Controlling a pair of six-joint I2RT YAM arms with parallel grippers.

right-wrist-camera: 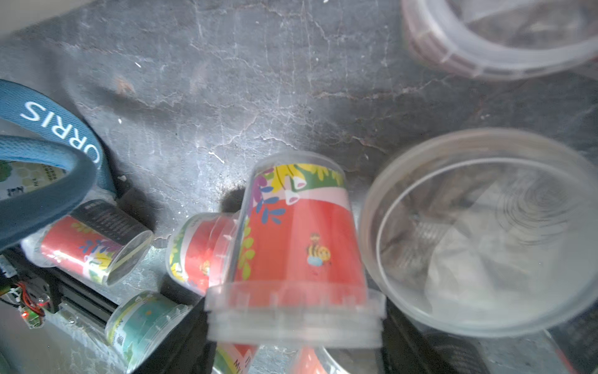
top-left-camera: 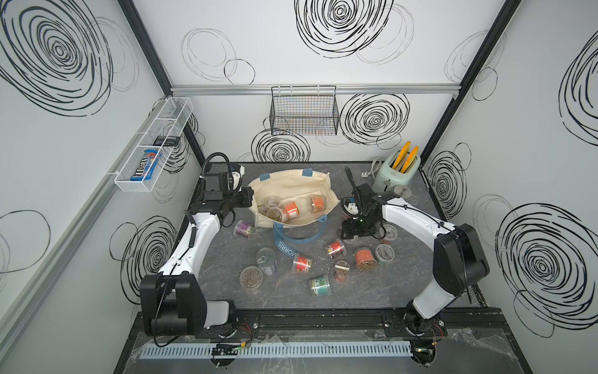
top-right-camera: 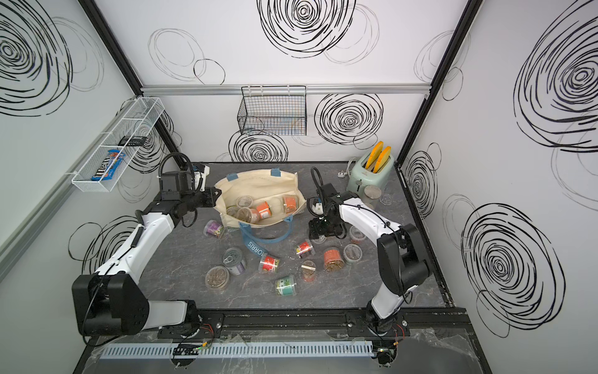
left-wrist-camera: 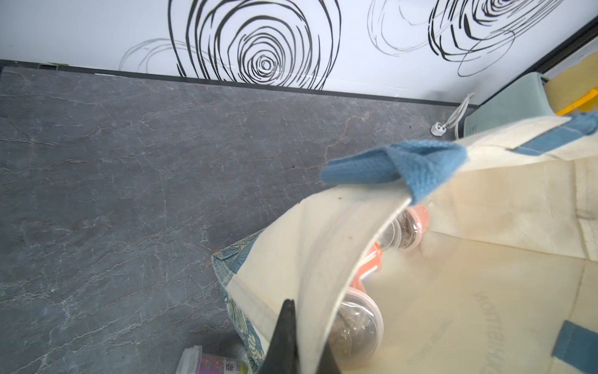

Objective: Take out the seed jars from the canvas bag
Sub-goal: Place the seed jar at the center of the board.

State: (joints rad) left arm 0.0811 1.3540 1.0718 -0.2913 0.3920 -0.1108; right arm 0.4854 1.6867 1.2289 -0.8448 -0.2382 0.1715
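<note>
Just beside the canvas bag point(top-left-camera: 293, 194), the right pincer point(right-wrist-camera: 296, 336) lets go of a red-labelled seed jar point(right-wrist-camera: 297, 246) on the worktop point(right-wrist-camera: 226, 97). Better to set such a jar on a bare spot, clear of the seed jars point(top-left-camera: 335, 249) lying there. The left pincer point(left-wrist-camera: 304, 353) is closed on the bag's rim.

Mouth of canvas bag point(top-left-camera: 293, 183) stands open upward; seed jars point(top-left-camera: 291, 207) lie loosely inside, gaps between. Just in front, blue strap point(top-left-camera: 281, 243) loops over the surface point(top-left-camera: 226, 291). Front left, centre and right: more jars and a tin can point(top-left-camera: 267, 259), narrow lanes between. Back right corner: toaster point(top-left-camera: 396, 175). Bare stretches: behind the bag's left end, along the front edge.
</note>
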